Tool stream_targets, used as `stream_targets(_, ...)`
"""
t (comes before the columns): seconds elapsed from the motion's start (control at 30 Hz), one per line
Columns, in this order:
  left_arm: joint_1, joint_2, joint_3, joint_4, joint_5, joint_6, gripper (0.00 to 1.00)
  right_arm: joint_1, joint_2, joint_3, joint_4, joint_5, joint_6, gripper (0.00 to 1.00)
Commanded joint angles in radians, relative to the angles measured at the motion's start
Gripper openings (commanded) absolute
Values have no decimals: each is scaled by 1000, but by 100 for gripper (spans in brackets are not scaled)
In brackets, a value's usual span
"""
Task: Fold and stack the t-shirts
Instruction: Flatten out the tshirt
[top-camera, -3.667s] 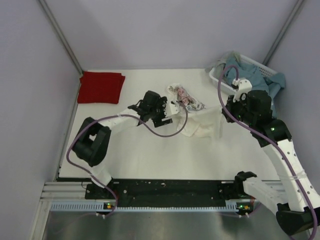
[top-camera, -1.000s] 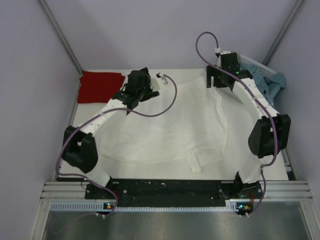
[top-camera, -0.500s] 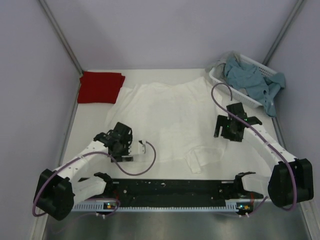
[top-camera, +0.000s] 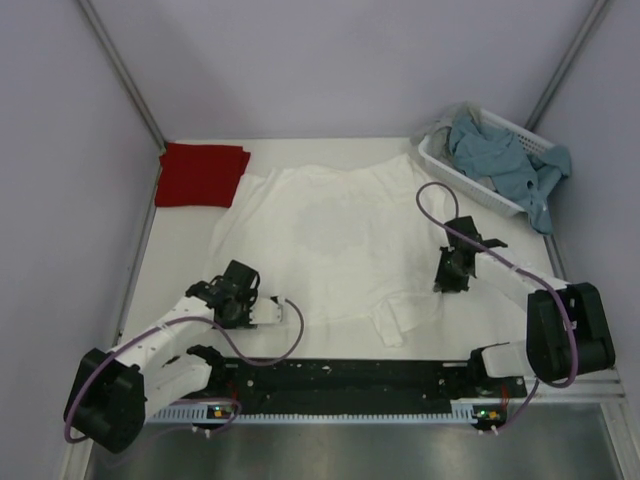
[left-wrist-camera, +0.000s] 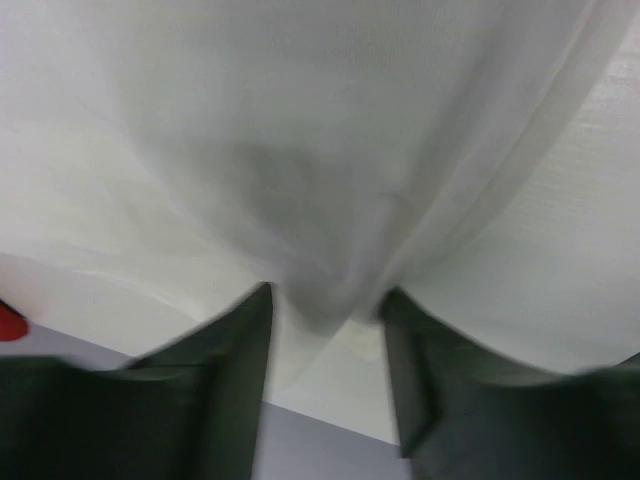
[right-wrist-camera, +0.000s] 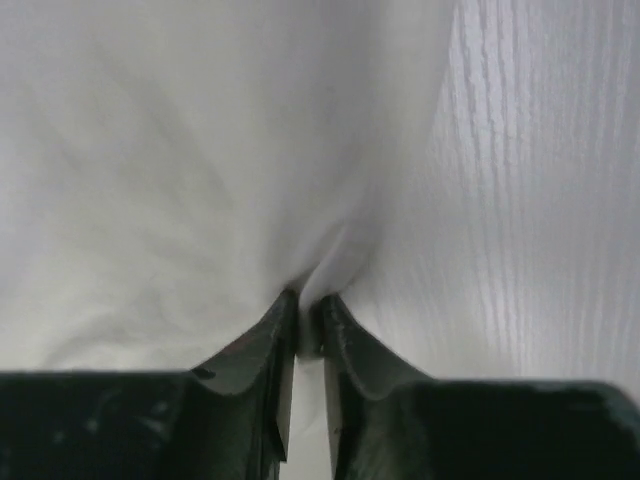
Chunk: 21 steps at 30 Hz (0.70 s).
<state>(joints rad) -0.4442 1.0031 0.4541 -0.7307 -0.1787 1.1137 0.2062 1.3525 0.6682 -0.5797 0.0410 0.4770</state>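
The white t-shirt (top-camera: 330, 240) lies spread flat over the middle of the table, its print showing only faintly through the cloth. The dark red t-shirt (top-camera: 203, 174) lies folded at the back left corner. My left gripper (top-camera: 238, 290) is low at the shirt's near left hem. In the left wrist view (left-wrist-camera: 325, 300) its jaws stand apart with a tented fold of white cloth (left-wrist-camera: 300, 120) between the tips. My right gripper (top-camera: 450, 272) is at the shirt's right edge. In the right wrist view (right-wrist-camera: 308, 305) it is shut on a thin fold of white cloth (right-wrist-camera: 180, 150).
A white slotted basket (top-camera: 440, 160) with blue-grey cloth (top-camera: 505, 160) in it stands at the back right. A short sleeve of the white shirt (top-camera: 395, 318) sticks out toward the near edge. Grey walls close in the table on the left, back and right.
The shirt was bunched, then held up at the far edge, then drawn back and laid flat. Since half a second ago the right gripper has shifted slightly; the left has barely moved.
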Motion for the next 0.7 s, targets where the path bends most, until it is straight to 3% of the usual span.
stream_targets(0.0,10,-18,-35,1,-1,8,35,1,37,-19,112,-121,14,0)
stream_targets(0.07,12,-20,-25,28,-27,-17,0,-1,-16,22,64,-148,2,0)
stream_targets(0.3,48,17,67,332,-134,-101,0,131,-210,312,-183,-139,-41,0)
stream_targets(0.5,67,89,92,450,-136,-121,0,295,6,546,-183,-170,-44,0)
stream_targets(0.57,68,109,100,458,-140,-136,0,309,124,632,-175,-194,-61,9)
stream_targets(0.67,70,120,98,459,-140,-149,0,309,308,781,-169,-210,-80,34)
